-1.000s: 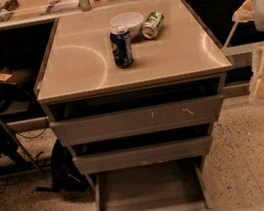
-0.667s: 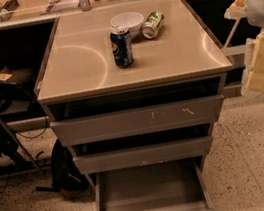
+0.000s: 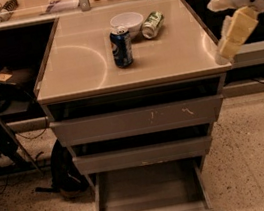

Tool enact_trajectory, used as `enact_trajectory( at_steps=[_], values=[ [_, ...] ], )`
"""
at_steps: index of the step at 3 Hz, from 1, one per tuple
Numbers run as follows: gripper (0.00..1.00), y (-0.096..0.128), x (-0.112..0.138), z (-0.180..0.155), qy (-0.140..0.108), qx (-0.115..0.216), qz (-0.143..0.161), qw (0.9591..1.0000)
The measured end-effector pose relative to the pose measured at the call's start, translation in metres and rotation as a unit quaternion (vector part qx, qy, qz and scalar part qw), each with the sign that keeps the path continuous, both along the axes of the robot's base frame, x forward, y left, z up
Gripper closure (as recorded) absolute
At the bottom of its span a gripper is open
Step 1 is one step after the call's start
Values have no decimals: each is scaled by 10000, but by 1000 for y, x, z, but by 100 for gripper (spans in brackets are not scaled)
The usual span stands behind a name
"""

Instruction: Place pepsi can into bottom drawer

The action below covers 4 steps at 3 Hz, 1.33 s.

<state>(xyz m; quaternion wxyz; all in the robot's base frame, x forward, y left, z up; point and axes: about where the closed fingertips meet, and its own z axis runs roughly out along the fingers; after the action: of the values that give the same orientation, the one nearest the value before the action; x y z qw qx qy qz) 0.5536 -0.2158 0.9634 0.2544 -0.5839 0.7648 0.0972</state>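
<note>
Camera view: pepsi can (image 3: 122,47) stands upright, long axis vertical, on the bench (image 3: 73,62), touching nothing. Gripper (image 3: 231,39) hangs at the bench's 3 o'clock edge, with the can at its 9 o'clock, well apart. The gripper is open. Bottom drawer (image 3: 151,198) is open at 6 o'clock.

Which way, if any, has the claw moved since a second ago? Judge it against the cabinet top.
Yes. The claw moved left and up in the picture: from well right of the cabinet top to its front right corner.
</note>
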Motion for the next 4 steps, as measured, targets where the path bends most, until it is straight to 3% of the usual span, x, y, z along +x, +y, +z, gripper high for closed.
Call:
enact_trajectory(
  at_steps=[1,2,3,4],
  values=[
    [0,9,27,-5,-26,471,63,9989],
    [0,7,35,-7,-60,660,-15,9978],
    [0,8,73,-14,-133,1126,-228,9933],
    [0,2,136,-18,-440,1774,-616,9812]
  ],
)
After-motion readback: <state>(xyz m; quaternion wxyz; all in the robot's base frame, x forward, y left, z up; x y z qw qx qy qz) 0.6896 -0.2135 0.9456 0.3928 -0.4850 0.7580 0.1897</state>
